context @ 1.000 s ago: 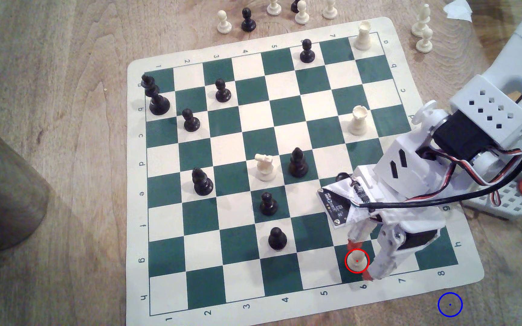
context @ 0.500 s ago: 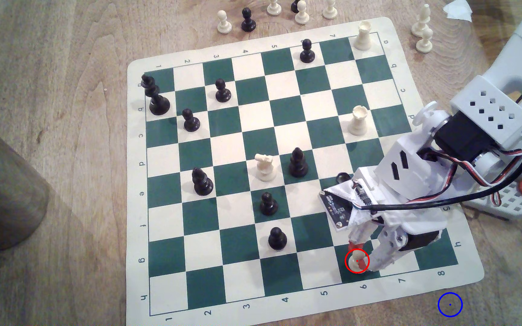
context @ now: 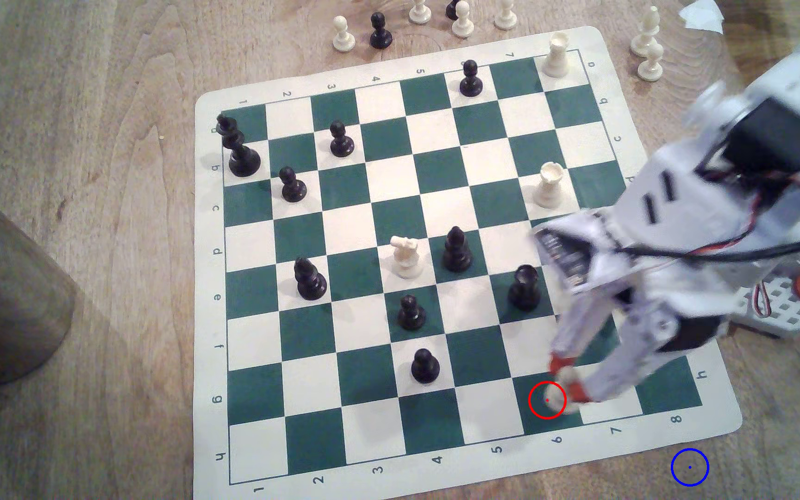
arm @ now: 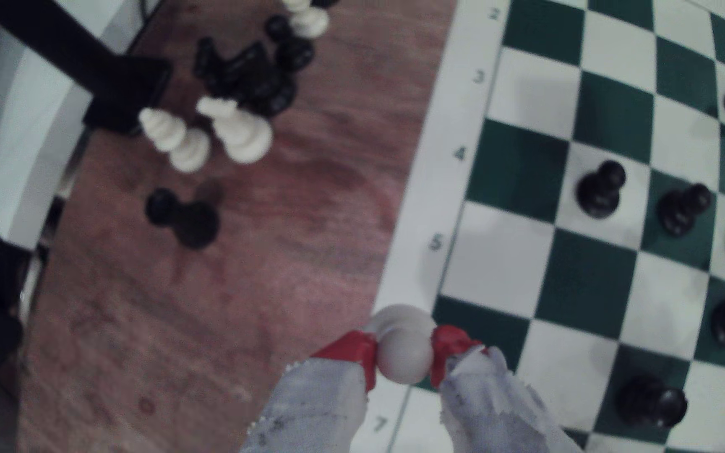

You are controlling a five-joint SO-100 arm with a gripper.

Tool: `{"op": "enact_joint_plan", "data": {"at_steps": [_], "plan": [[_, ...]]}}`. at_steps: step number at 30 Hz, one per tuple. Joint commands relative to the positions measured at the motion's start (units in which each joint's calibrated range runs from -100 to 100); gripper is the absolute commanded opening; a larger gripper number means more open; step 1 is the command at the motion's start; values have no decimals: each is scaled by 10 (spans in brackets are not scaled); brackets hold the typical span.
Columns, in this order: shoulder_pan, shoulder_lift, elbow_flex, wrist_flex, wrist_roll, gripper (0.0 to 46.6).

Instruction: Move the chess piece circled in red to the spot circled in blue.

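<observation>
The cream-white pawn (context: pixel 566 376) hangs tilted just above the board's near right corner, its blurred base still overlapping the red ring (context: pixel 531 390). My gripper (context: pixel 567 379) is shut on the pawn's head, one red fingertip on each side. The wrist view shows the pawn (arm: pixel 404 350) squeezed between the red fingertips (arm: pixel 358 348) of the gripper (arm: pixel 404 358), over the board's edge by the 6 label. The blue-ringed spot (context: pixel 689 467) is bare wood off the board's near right corner, to the exterior view's right of the gripper.
A black rook (context: pixel 524 287) and a black pawn (context: pixel 424 366) stand closest to the gripper on the green-and-cream board (context: pixel 263 447). Spare pieces (context: pixel 343 33) line the far table. A brown cup (context: pixel 8 298) stands at the exterior view's left. The wrist view shows captured pieces (arm: pixel 238 87) on wood.
The gripper closed on the pawn, then rose with it and shifted slightly toward the exterior view's right. The arm is motion-blurred, and the black rook it hid is now uncovered.
</observation>
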Motion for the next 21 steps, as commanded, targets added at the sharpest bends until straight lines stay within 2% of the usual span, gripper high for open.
{"op": "enact_joint_plan", "data": {"at_steps": [1,11,21], "plan": [[-51,-9,-109,71,-17,2],[-144,90,-127,82,-16,2],[-209,180,-79,-11,-14,2]]}}
